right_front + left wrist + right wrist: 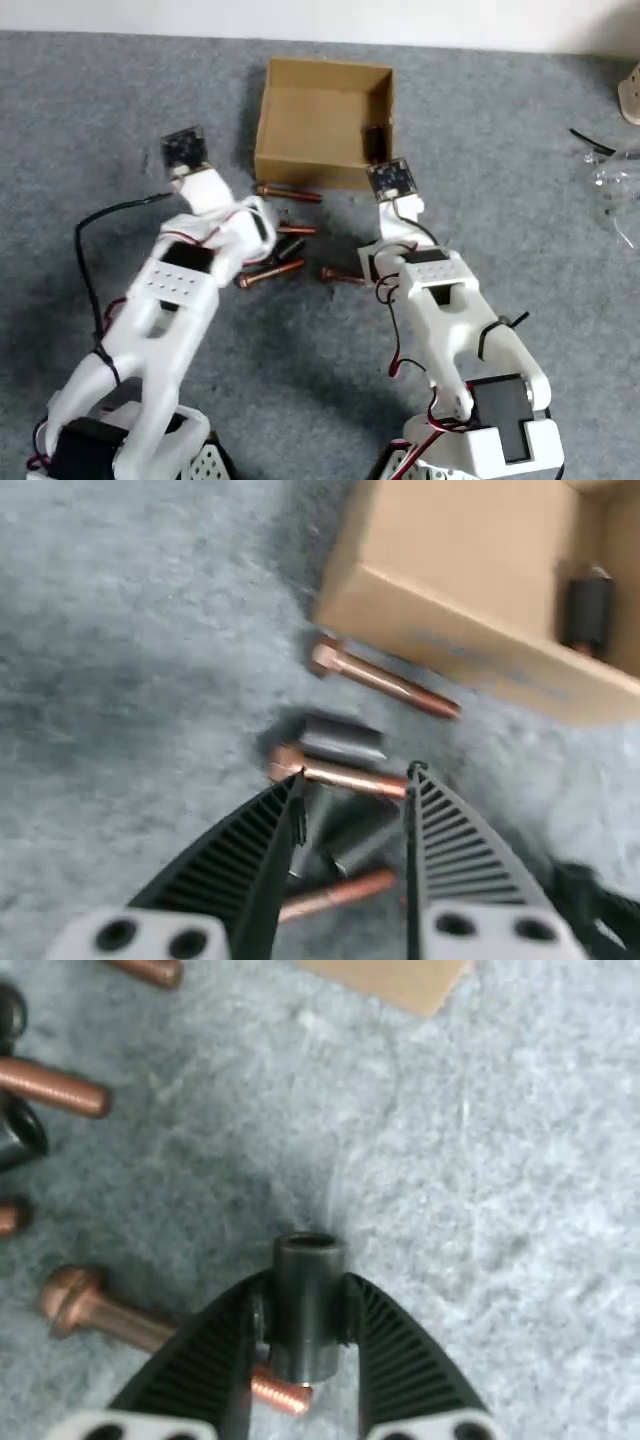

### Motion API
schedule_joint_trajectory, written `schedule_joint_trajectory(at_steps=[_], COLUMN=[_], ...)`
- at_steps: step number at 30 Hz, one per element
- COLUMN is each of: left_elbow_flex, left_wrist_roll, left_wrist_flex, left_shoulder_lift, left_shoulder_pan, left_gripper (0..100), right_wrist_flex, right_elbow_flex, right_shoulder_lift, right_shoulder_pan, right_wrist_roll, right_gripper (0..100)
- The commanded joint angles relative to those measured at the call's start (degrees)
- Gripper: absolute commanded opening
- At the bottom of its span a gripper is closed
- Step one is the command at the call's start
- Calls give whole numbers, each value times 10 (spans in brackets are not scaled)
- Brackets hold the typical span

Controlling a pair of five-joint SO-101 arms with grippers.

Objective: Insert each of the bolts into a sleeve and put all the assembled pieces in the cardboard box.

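Note:
The cardboard box (325, 120) stands at the back centre, with one dark assembled piece (590, 610) in its corner. Three copper bolts (288, 192) (295, 230) (272, 273) lie in front of it beside the left arm, and another bolt (342, 275) lies by the right arm. My left gripper (357, 780) is open just above a bolt (335, 773) that lies between two black sleeves (340, 738) (355, 830). My right gripper (306, 1295) is shut on a black sleeve (307, 1305), held over the threaded end of a bolt (110, 1310).
The grey carpet (520, 200) extends to the right, where clear plastic scraps (610, 170) lie near the edge. A corner of the box (400, 980) is just beyond the right gripper. More bolts (50, 1085) and a sleeve (15, 1130) lie to its side.

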Motion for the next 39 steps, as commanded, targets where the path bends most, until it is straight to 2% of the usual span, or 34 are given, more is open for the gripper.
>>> schedule_joint_trajectory(at_steps=[1,6,11,13,20,29,39], left_elbow_flex=[-29,-42,-98,-122,-164,-162,-224], left_wrist_roll=[9,163,171,198,219,230,230], left_wrist_flex=[-2,-30,-10,7,86,62,61], left_shoulder_lift=[-15,36,139,175,203,216,329], left_shoulder_pan=[55,15,22,20,22,19,18], left_gripper=[149,107,177,201,196,197,196], right_wrist_flex=[-15,-15,-15,-15,-16,-16,-15], right_elbow_flex=[-7,-7,-7,-7,-7,-7,-24], right_shoulder_lift=[-29,-29,-29,-29,-29,-22,18], right_shoulder_pan=[8,9,9,9,9,9,10], right_wrist_roll=[7,8,8,8,8,8,8], right_gripper=[4,4,4,4,4,4,4])
